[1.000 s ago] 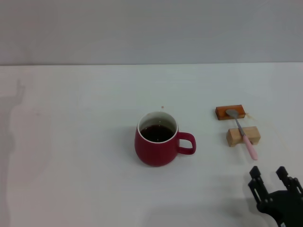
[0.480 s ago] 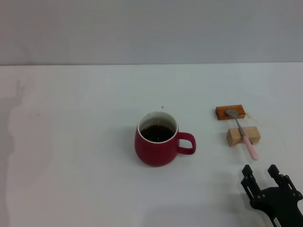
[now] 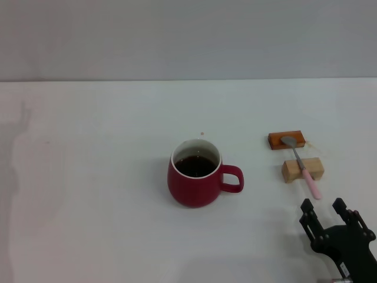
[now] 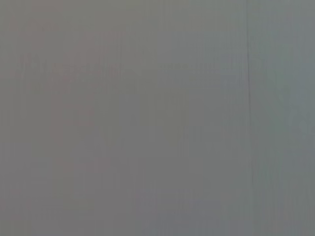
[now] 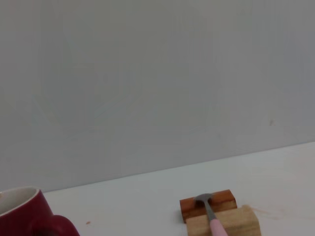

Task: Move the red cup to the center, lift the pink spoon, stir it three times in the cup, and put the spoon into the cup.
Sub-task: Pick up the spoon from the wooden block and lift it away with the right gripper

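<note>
Right gripper [image 3: 323,206] sits low at the near right edge of the table [image 3: 94,177], its two dark fingers spread apart with nothing between them, just short of the pink end of the spoon. No left gripper shows in any view, and the left wrist view is a plain grey blur.

Going from left to right in the head view: the red cup [image 3: 195,175] stands upright near the middle of the table, holding dark liquid, its white inside visible and its loop handle turned toward the right. Well to its right lie two small blocks, an orange block [image 3: 285,140] farther back and a tan block [image 3: 302,169] just nearer. The pink spoon [image 3: 301,165] lies across both, its metal bowl resting on the orange block and its neck crossing the tan one, the pink handle sticking out past the tan block toward the gripper.

The right wrist view shows the cup's rim [image 5: 22,211], both blocks and the spoon [image 5: 211,216] ahead.
</note>
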